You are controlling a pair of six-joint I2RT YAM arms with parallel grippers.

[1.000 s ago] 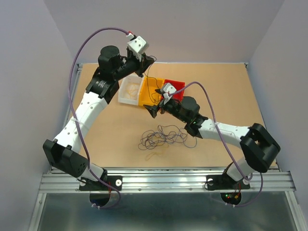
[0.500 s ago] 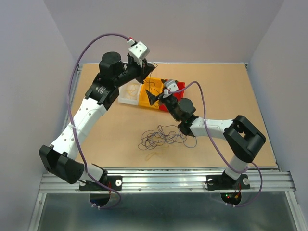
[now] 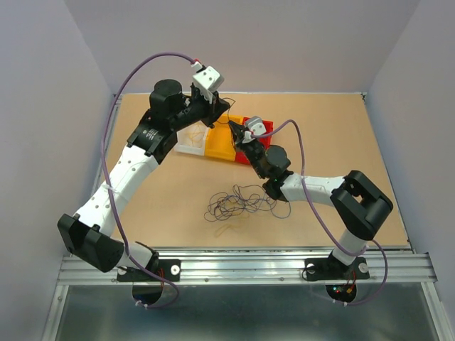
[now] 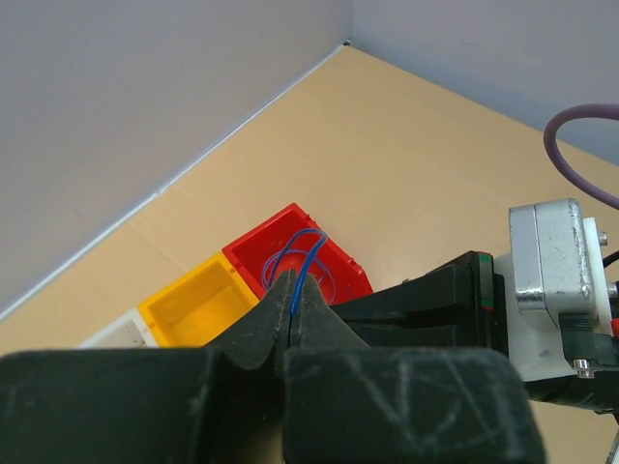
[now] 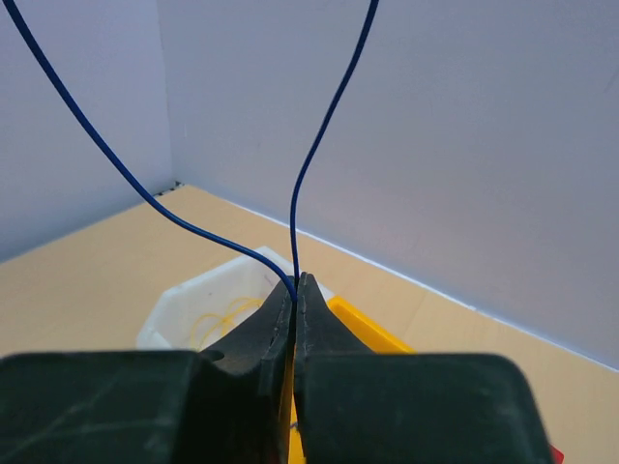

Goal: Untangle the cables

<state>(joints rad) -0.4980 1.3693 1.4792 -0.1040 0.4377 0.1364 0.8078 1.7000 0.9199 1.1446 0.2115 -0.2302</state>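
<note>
My left gripper (image 4: 294,292) is shut on a thin blue cable (image 4: 309,257) that loops through the air above the bins. My right gripper (image 5: 295,282) is shut on the same kind of blue cable (image 5: 331,114), two strands rising from its tips. From above, both grippers meet over the bins: left gripper (image 3: 218,114), right gripper (image 3: 234,128). A loose tangle of dark cables (image 3: 242,202) lies mid-table in front of the right arm. A pale yellow strand (image 3: 227,229) lies just in front of it.
Three bins stand in a row at the back: a white bin (image 3: 186,142) holding pale yellow wire, a yellow bin (image 3: 220,147) and the red bin (image 3: 264,128). Thick lilac cables arc over both arms. Grey walls enclose the table.
My right gripper went from open to shut on the blue cable, after the right arm swung in toward the bins and the left gripper. The left arm shifted slightly.
</note>
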